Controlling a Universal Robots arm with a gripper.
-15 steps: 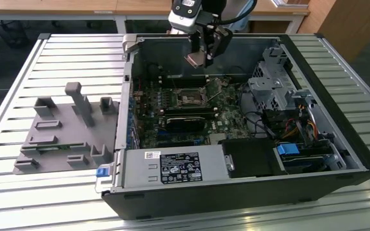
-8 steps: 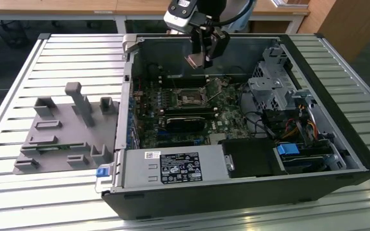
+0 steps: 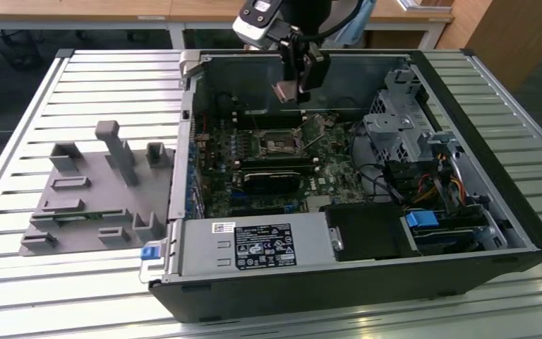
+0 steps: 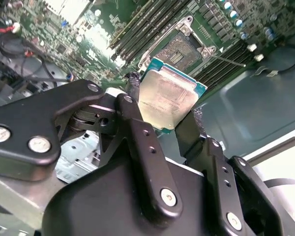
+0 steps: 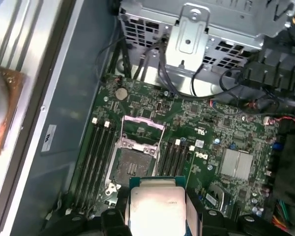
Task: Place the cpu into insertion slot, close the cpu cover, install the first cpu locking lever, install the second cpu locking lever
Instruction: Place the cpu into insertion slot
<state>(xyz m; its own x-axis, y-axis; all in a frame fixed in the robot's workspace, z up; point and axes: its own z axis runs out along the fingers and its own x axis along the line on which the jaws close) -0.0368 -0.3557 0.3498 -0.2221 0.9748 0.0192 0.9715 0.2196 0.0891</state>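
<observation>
While one cpu (image 4: 169, 96) is pinched by two opposite edges between the two black fingers (image 4: 142, 132) of the gripper (image 4: 164, 101), it is held in the air above the green motherboard (image 5: 211, 128) and is not touching it. In the exterior view the gripper (image 3: 295, 88) is seen over the far part of one open computer case (image 3: 346, 282), with the chip (image 3: 287, 92) tilted at its tip. One insertion slot (image 5: 132, 164) is left bare, its dark centre exposed within the metal rim, and it lies below and just beyond the held chip in both wrist views. One cpu cover (image 5: 142, 125) is raised off the slot, hinged up at one end of it. Two banks of long memory slots are counted, one on each side of the socket. One grey fixture (image 3: 92, 191) is set on the slatted table (image 3: 64, 85), on the exterior view's left of the case.
</observation>
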